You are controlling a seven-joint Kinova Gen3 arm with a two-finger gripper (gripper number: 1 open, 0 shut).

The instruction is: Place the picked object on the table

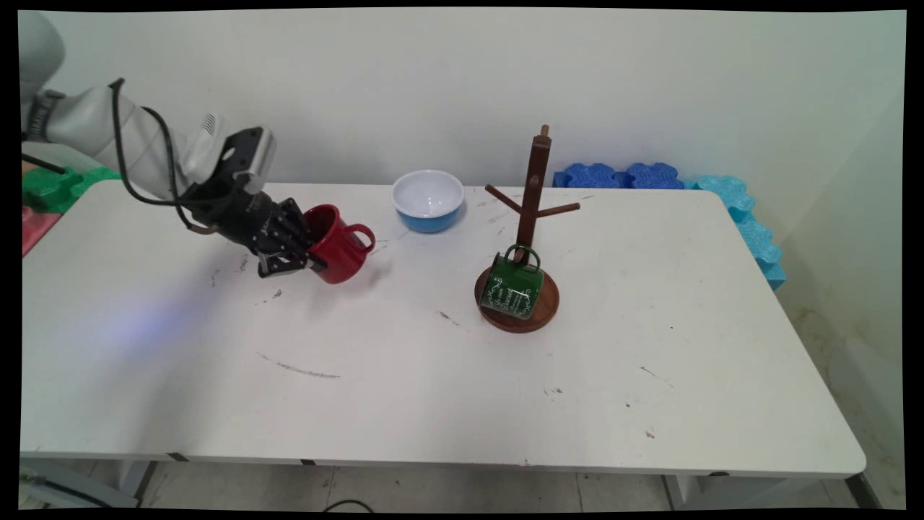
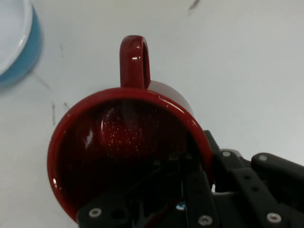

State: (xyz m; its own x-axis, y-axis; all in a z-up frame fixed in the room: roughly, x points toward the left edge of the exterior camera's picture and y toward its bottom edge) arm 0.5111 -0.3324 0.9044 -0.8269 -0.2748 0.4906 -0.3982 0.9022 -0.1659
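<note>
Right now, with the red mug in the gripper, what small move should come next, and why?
Probably a short move, kept low, to set the mug down on the table. The gripper is shut on the red mug by its rim, one finger inside, and the mug hangs tilted low over the table. Levelling it first should let it stand, clear of the bowl beside it.

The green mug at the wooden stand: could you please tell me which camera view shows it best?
The main view is the only one that shows it. There the green mug hangs by its handle from a low peg of the wooden stand, tilted over the round base. The hand view shows none of it, only the red mug and a blue bowl's edge.
</note>
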